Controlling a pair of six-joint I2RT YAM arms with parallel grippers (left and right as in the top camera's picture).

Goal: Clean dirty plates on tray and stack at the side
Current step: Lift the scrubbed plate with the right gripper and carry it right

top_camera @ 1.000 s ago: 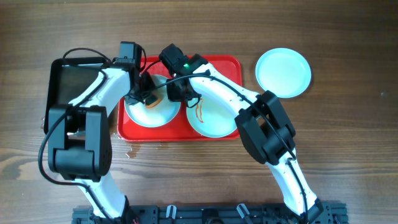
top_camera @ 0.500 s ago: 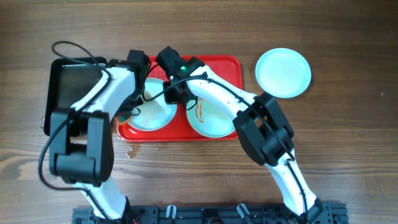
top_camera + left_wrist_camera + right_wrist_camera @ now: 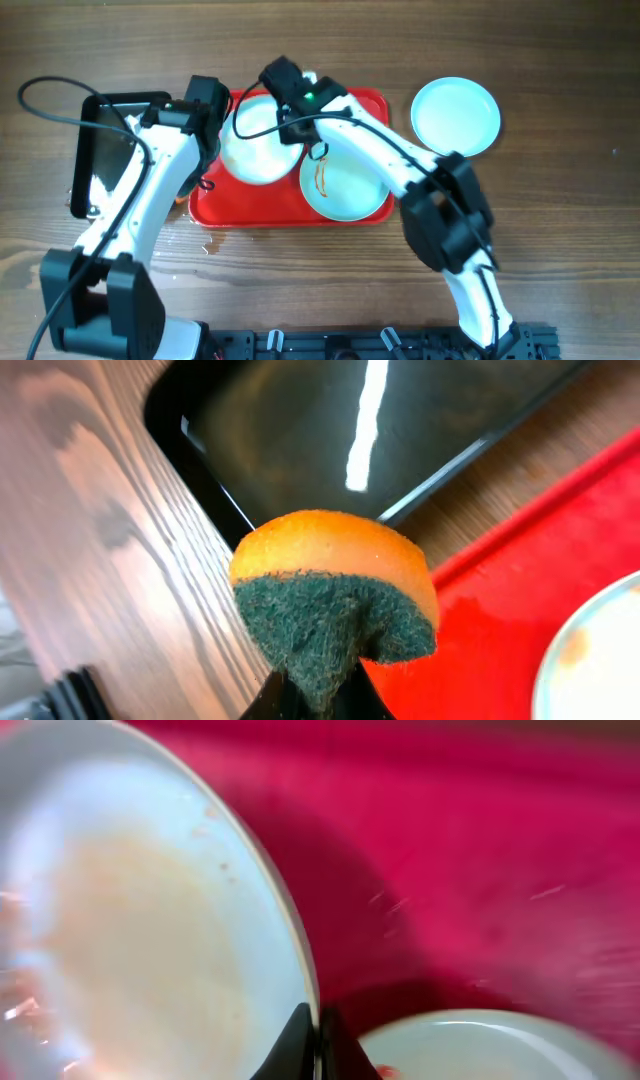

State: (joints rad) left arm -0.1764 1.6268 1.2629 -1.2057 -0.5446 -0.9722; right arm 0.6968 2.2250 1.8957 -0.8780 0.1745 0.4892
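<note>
One clean-looking plate (image 3: 455, 117) lies right of the red tray (image 3: 370, 105), apparently done. The right gripper (image 3: 316, 1038) pinches the rim of a faintly smeared plate (image 3: 250, 150) over the tray's left half, and the left gripper (image 3: 300, 695) clamps a sponge (image 3: 335, 590) at the tray's left edge. A brown-streaked plate (image 3: 345, 185) on the tray awaits wiping.

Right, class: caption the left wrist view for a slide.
Left end effector pinching an orange-green sponge, black pan and red tray behind.

I think robot lab bench, not real kitchen. Plain wood table (image 3: 560, 250), left arm (image 3: 150, 190) and right arm (image 3: 370, 150) stand on black rail (image 3: 340, 345). Red tray (image 3: 215, 210), plates (image 3: 455, 117), black pan (image 3: 95, 170), sponge (image 3: 335, 590) set out.
</note>
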